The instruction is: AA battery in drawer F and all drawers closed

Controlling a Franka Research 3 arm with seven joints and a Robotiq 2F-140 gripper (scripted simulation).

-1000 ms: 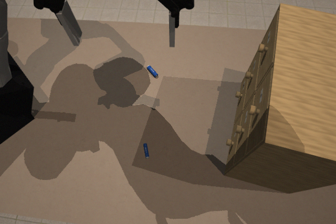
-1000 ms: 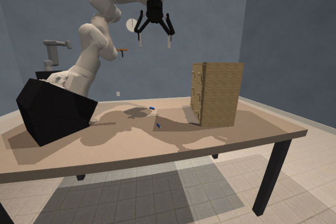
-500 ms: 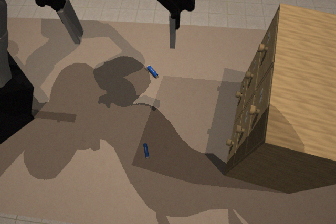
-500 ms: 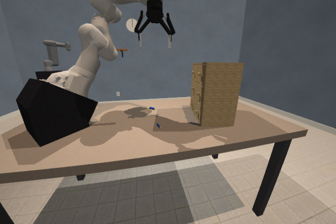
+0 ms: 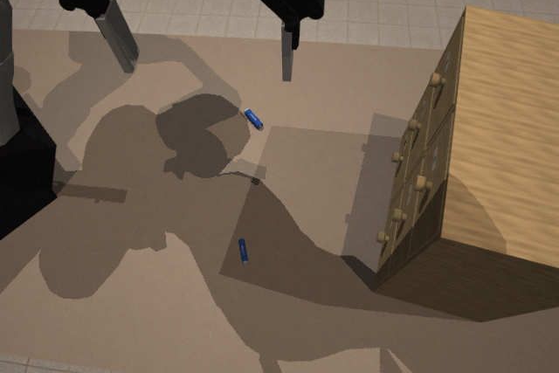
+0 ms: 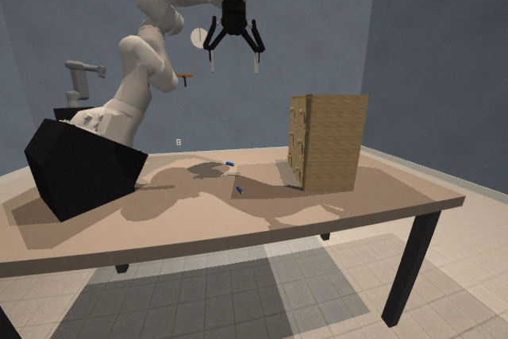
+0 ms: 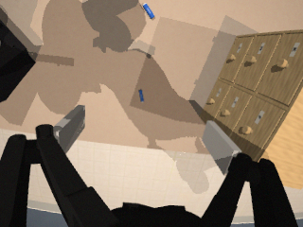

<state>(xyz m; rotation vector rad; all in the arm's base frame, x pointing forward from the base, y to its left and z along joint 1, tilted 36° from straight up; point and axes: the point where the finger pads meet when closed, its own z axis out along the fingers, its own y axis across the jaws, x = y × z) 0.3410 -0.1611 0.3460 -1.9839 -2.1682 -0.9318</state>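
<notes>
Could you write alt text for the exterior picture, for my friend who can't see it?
A white robot arm holds its open, empty black gripper high above a brown table, where two small blue batteries lie apart. To their right stands a wooden chest with knobbed drawers, all looking shut. Blue walls surround the scene.

The open Robotiq gripper (image 6: 234, 67) hangs high over the table (image 6: 172, 240), fingers pointing down. Two blue batteries, one nearer (image 6: 239, 190) and one farther (image 6: 229, 163), lie apart on the tabletop, left of the upright wooden chest (image 6: 334, 142).
</notes>
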